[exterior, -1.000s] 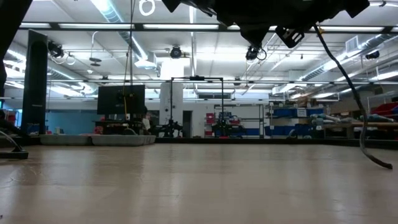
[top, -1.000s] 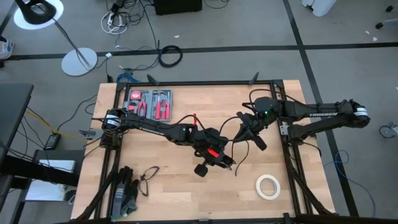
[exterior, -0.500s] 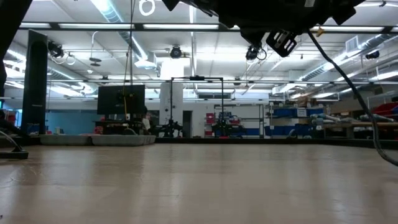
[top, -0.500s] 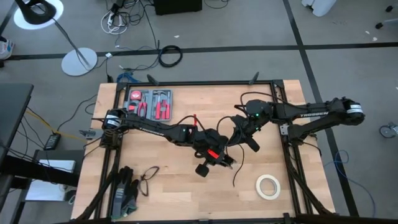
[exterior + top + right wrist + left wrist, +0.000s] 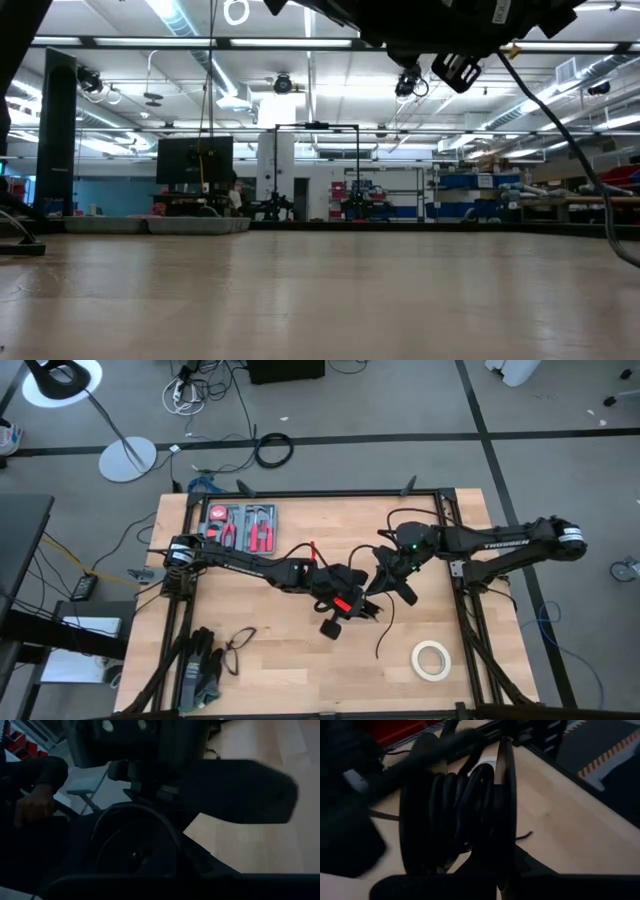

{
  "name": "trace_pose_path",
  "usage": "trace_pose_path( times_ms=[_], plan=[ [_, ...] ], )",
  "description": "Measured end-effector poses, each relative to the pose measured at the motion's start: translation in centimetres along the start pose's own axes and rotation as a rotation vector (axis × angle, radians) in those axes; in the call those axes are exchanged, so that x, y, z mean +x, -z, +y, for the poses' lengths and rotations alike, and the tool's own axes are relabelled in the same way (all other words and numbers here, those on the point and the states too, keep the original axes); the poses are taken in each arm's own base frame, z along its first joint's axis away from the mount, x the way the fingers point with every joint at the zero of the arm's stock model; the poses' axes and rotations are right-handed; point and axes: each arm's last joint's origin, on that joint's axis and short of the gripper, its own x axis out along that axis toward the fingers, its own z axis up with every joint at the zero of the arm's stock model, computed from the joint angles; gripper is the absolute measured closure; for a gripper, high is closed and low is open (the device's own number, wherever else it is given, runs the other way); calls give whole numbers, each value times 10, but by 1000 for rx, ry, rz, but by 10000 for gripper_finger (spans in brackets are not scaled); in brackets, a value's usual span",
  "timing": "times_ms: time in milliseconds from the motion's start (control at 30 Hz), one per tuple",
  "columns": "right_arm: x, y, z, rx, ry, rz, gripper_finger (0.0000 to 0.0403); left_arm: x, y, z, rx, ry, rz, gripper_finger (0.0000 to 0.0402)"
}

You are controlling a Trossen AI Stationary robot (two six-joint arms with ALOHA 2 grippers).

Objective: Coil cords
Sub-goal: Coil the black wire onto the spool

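While both arms met over the middle of the table (image 5: 260, 670), the cord (image 5: 462, 815) sat bunched between them, wound in several black loops. Seen from above, the left gripper (image 5: 352, 607) was shut on that bundle, and the left wrist view showed the loops packed side by side right in front of its fingers (image 5: 506, 795), one of which pressed against the outermost turn. The right gripper (image 5: 388, 572) stood just beside it, toward the table's right, fingers closed together; whether it pinched a strand of cord could not be told from the pictures (the right wrist view was mostly dark, with one curved loop (image 5: 135, 835) close before that gripper).

From the bundle a loose tail (image 5: 384, 635) ran down toward the near edge, ending short of the tape roll (image 5: 431, 658). Another arc of cord rose from the grippers toward the far side and curved back. In the low view the tail (image 5: 560, 120) hung slanting from the raised grippers down to the right, clear of the tabletop for most of its length.

Elsewhere lay a red tool tray (image 5: 240, 525) at the far left corner, with gloves (image 5: 203, 665) and glasses (image 5: 238, 645) at the near left.
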Motion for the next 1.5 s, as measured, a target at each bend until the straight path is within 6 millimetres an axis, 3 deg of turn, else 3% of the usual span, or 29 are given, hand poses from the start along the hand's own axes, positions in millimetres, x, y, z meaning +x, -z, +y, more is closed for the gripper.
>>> trace_pose_path(
  times_ms=[333,900,1500],
  plan=[
    [11,2,-13,29,56,19,403,0,0,1,32,-15,-1,402],
    [10,13,-9,75,59,125,403,-4,-10,3,116,-122,19,402],
    [-27,16,19,90,76,80,403,-28,-31,4,241,-328,33,402]
  ],
)
